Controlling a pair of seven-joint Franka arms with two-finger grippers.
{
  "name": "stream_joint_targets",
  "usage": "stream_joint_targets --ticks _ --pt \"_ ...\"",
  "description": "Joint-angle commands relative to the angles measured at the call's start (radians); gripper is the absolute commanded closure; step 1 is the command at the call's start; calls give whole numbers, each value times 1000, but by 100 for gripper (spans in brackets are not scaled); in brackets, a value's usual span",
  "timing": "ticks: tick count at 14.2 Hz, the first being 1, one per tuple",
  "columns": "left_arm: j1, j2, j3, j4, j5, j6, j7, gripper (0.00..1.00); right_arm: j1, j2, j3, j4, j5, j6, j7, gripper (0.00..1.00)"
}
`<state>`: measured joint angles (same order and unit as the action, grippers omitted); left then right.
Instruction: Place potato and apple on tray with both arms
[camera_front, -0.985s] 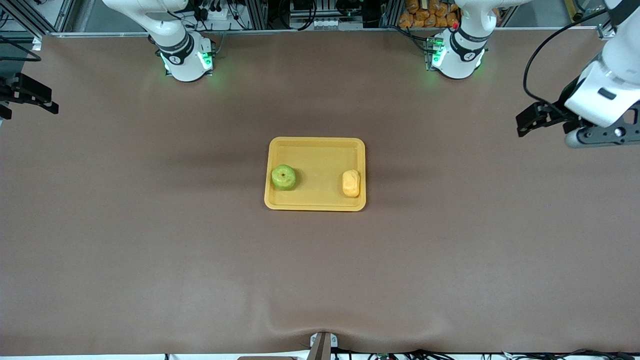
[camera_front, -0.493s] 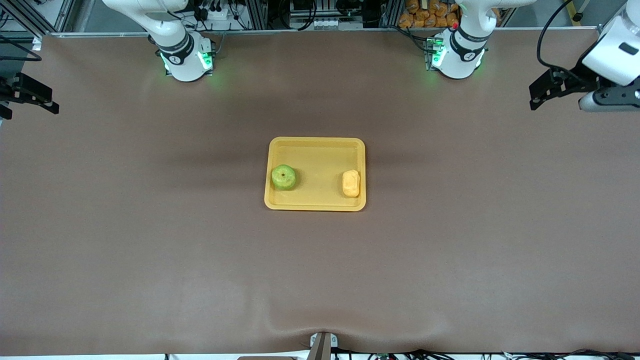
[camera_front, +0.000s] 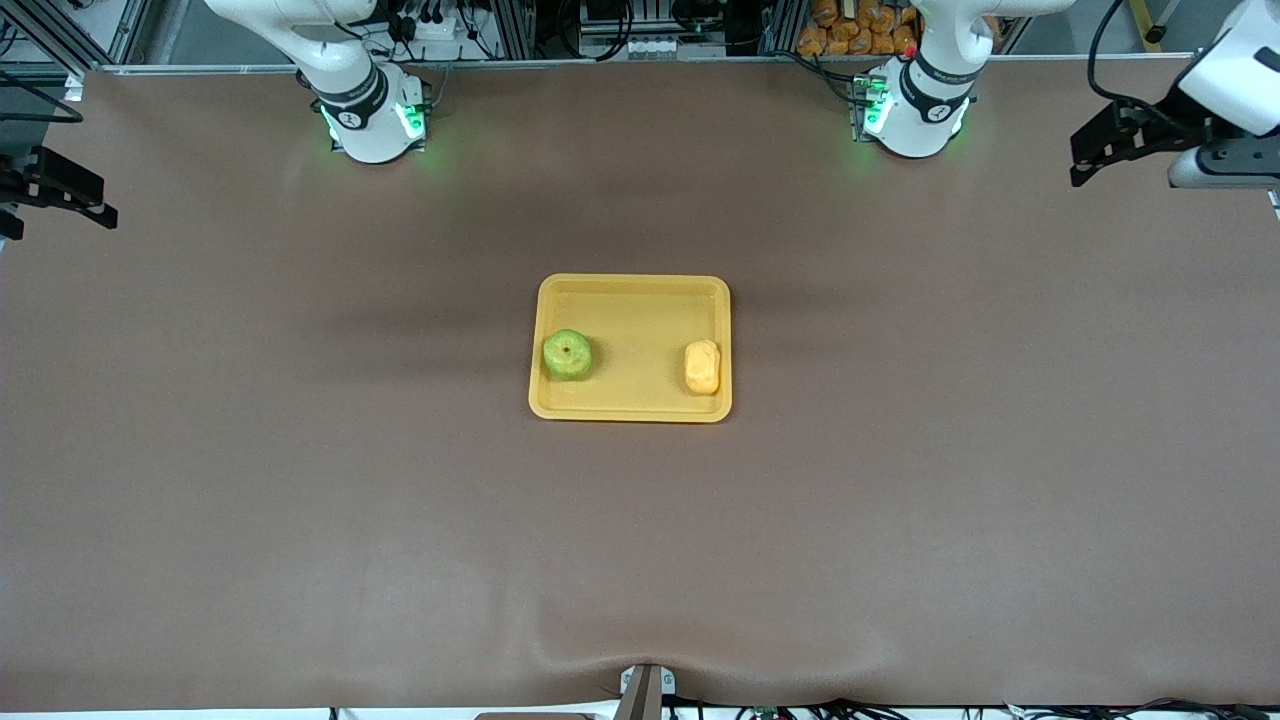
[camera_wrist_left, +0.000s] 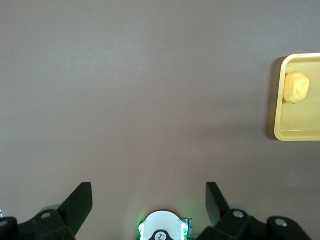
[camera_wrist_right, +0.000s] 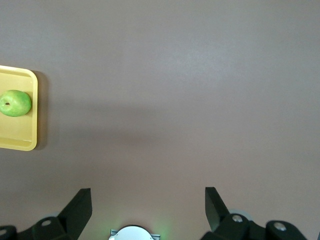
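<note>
Yellow-orange plastic marks the middle of the table: the tray (camera_front: 630, 290) lies flat on the brown table cover (camera_front: 300, 480), and both pieces of produce sit inside its low rim. Taking the tray as a clock face in the front view, the green apple (camera_front: 567, 354) rests at about eight o'clock, close to the rim at the right arm's end, with its dark stem dimple facing up. The potato (camera_front: 702, 367), a lumpy yellow oblong, lies at about four o'clock, close to the rim at the left arm's end, its long axis running from twelve to six. The two are well apart, with bare tray floor between them. Neither gripper is near the tray. The left gripper (camera_front: 1095, 152) hangs in the air over the table's corner at about two o'clock from the tray, past the left arm's green-lit base (camera_front: 915, 115); in the left wrist view its fingers (camera_wrist_left: 80, 202) stand wide apart with nothing between them. The right gripper (camera_front: 60, 190) waits over the table's edge at about ten o'clock from the tray, its fingers (camera_wrist_right: 80, 206) likewise spread wide and empty, out past the right arm's base (camera_front: 372, 120).
</note>
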<state>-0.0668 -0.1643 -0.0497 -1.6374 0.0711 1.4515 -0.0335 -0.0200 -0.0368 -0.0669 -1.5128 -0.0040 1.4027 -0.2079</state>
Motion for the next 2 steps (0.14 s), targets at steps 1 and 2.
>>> stream_joint_targets --ticks 1,2 --pt "-13 2 27 22 -22 -10 12 0 -15 -9 13 2 -7 2 -4 0" --pt "-14 2 25 24 -21 -10 12 0 -15 -9 13 2 -5 2 -4 0"
